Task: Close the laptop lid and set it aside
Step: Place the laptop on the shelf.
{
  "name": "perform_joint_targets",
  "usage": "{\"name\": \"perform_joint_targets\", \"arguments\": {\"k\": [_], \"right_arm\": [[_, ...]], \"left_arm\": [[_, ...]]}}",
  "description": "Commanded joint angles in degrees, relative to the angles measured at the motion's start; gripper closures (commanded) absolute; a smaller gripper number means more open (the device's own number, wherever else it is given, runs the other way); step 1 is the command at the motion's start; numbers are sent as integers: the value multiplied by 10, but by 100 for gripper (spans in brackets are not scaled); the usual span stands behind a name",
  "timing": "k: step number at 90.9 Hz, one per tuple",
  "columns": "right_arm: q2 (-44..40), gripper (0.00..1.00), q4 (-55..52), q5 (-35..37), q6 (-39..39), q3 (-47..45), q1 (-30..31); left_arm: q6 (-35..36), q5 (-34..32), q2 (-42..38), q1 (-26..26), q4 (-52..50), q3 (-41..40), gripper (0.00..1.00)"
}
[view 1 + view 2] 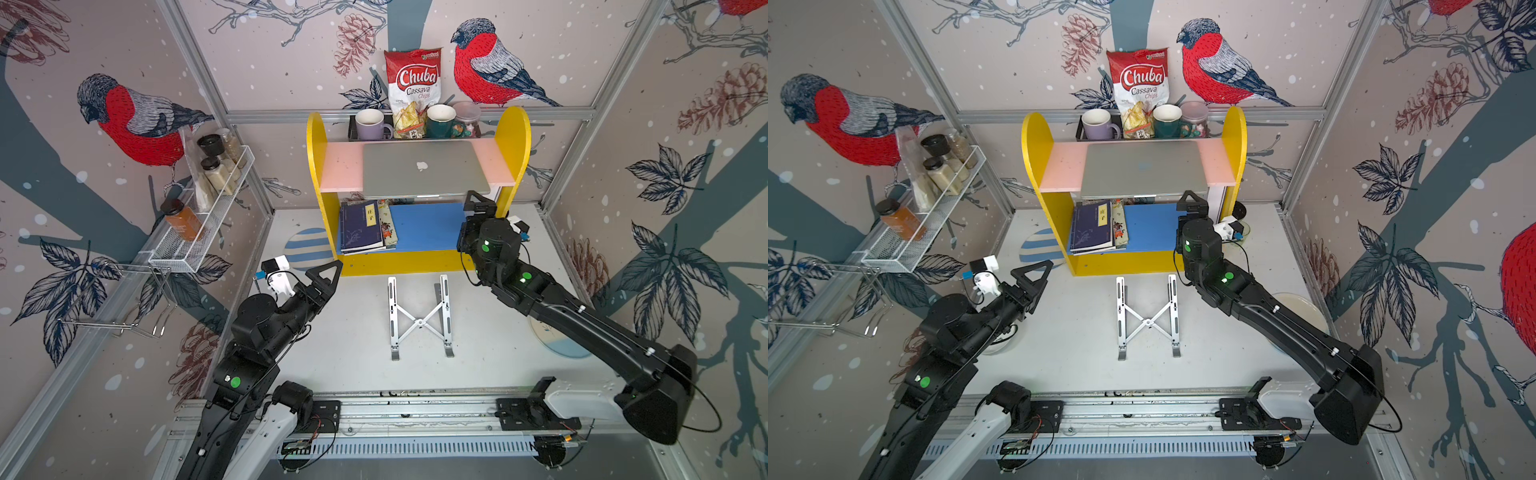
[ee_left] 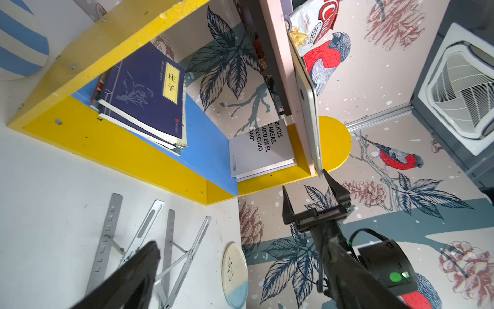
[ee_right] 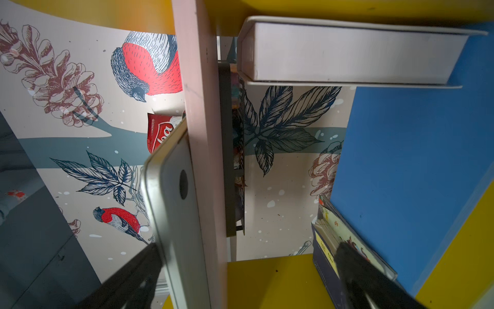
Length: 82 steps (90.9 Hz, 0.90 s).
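Item 1. Wire rack [image 1: 199, 232], on the left wall, holding spice jars [image 1: 216, 174].

Item 2. Left end effector [image 1: 326, 272]: fingers spread, holding nothing. It hangs over the table [image 1: 353, 332] near the front left corner of the yellow shelf unit [image 1: 316, 166], well apart from the laptop.

Item 3. Striped plate [image 1: 305, 249], flat on the table, partly behind the shelf unit's left side panel.

Item 4. Dark blue books [image 1: 359, 228], stacked at the left end of the blue lower shelf.

Item 5. Laptop [image 1: 424, 170]: lies flat on the pink shelf board [image 1: 340, 170], roughly centred between the yellow side panels, its front edge just past the board's edge. The laptop lid [image 1: 395, 162] is down on the base, apple logo up.

Item 6. Behind the laptop, in a row: purple mug [image 1: 372, 124], chips bag [image 1: 413, 83], green mug [image 1: 442, 122].

Item 7. Folding silver stand [image 1: 419, 320], on the table in front of the shelf unit, apart from both arms.

Item 8. Right end effector [image 1: 480, 201]: fingers [image 3: 133, 278] spread wide, nothing pinched. It sits at the laptop's front right corner. In the right wrist view the laptop's edge and the pink board lie between the fingers. Whether a fingertip touches the corner cannot be told.

Item 9. Pale plate [image 1: 557, 345], on the table under the right arm.
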Motion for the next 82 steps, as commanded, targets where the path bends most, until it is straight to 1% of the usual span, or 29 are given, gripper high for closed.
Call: {"name": "perform_joint_targets", "arguments": {"k": [1, 9, 14, 17, 21, 24, 27, 37, 44, 52, 56, 60, 63, 68, 75, 80, 82], "right_arm": [[-41, 0, -33, 4, -45, -27, 3], [-85, 0, -35, 24, -83, -57, 5], [-88, 0, -35, 21, -100, -56, -8], [-81, 0, -40, -13, -99, -45, -30], [-62, 0, -47, -81, -87, -24, -60], [-47, 0, -50, -116, -83, -7, -71], [-37, 0, -51, -131, -88, 7, -71], [-41, 0, -27, -102, -125, 10, -54], [-53, 0, -26, -103, -157, 9, -54], [-71, 6, -50, -113, -200, 16, -56], [-82, 13, -77, -118, -215, 26, -57], [-92, 24, -111, -122, -229, 36, -57], [-100, 31, -127, -123, -245, 40, -57], [-115, 47, -156, -123, -271, 50, -57], [-126, 73, -215, -118, -319, 78, -58], [-123, 91, -253, -118, -359, 111, -59], [-120, 97, -271, -121, -378, 125, -59]], "left_arm": [[40, -13, 0, 1, -25, 3, 5], [59, -23, 1, 1, -37, 7, 5], [63, -26, 6, 1, -37, 7, 4], [62, -26, 11, 1, -34, 6, 4], [57, -19, 18, 1, -25, 5, 5], [51, -12, 24, 1, -17, 3, 5], [45, -8, 26, 0, -11, 0, 5], [43, -13, 17, 0, -7, -3, 4], [64, -26, 7, 1, -28, 9, 5], [88, -17, 18, 1, -54, 36, 7], [100, -5, 32, 0, -63, 54, 11], [108, 12, 53, 1, -72, 72, 17], [113, 22, 66, 1, -77, 85, 23], [123, 34, 87, -2, -85, 102, 34], [146, 32, 110, -10, -107, 134, 57], [157, 23, 123, -20, -121, 152, 77], [162, 20, 128, -25, -125, 159, 84]]}}
